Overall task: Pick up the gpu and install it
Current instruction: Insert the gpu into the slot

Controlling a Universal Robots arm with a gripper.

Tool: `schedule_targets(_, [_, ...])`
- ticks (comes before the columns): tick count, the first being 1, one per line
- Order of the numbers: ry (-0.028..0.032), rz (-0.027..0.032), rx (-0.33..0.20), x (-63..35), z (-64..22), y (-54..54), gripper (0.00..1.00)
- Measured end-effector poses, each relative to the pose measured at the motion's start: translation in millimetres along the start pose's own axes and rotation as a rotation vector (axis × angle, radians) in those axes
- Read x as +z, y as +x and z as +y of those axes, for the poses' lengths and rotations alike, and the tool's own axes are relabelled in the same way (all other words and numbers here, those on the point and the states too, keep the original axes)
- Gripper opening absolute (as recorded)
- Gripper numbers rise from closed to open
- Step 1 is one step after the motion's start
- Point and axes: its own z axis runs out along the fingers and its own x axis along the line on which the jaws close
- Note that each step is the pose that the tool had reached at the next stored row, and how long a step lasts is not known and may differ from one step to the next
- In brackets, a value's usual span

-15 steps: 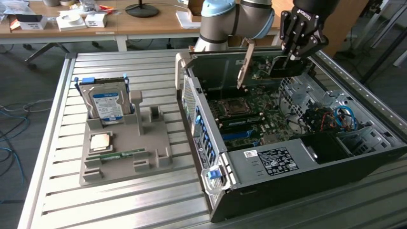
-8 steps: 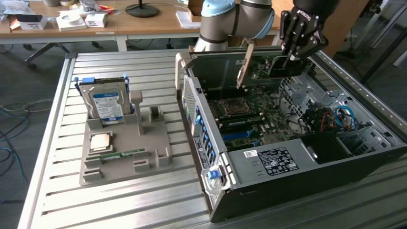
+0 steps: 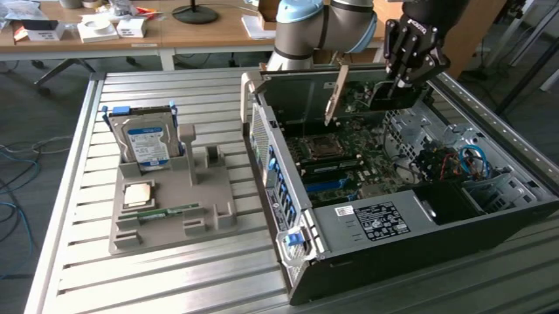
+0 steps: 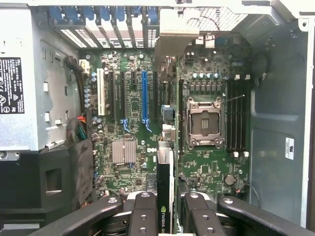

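Note:
My gripper (image 3: 400,84) hangs over the far end of the open computer case (image 3: 367,222) and is shut on the gpu (image 3: 384,98). The gpu is a thin dark card held on edge, with its silver bracket (image 3: 332,98) pointing down into the case. Seen from the wrist, the gpu (image 4: 166,182) runs edge-on between my fingers (image 4: 143,216), and its bracket (image 4: 172,44) reaches toward the rear slot openings. The card floats above the motherboard (image 4: 133,147), just beside the blue expansion slot (image 4: 144,98) and apart from it.
The empty processor socket (image 4: 204,123) and the memory slots (image 4: 236,115) lie beside the card. On the exterior view's left, a grey fixture (image 3: 170,209) holds a hard drive (image 3: 146,140), a processor chip (image 3: 138,194) and a green memory stick (image 3: 162,212). The case walls stand close around the card.

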Motion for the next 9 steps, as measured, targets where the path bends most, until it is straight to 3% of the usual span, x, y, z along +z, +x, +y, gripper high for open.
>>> schedule_targets(9, [0.0001, -0.0001, 0.003, 11.5, 2.8, 2.3, 0.26])
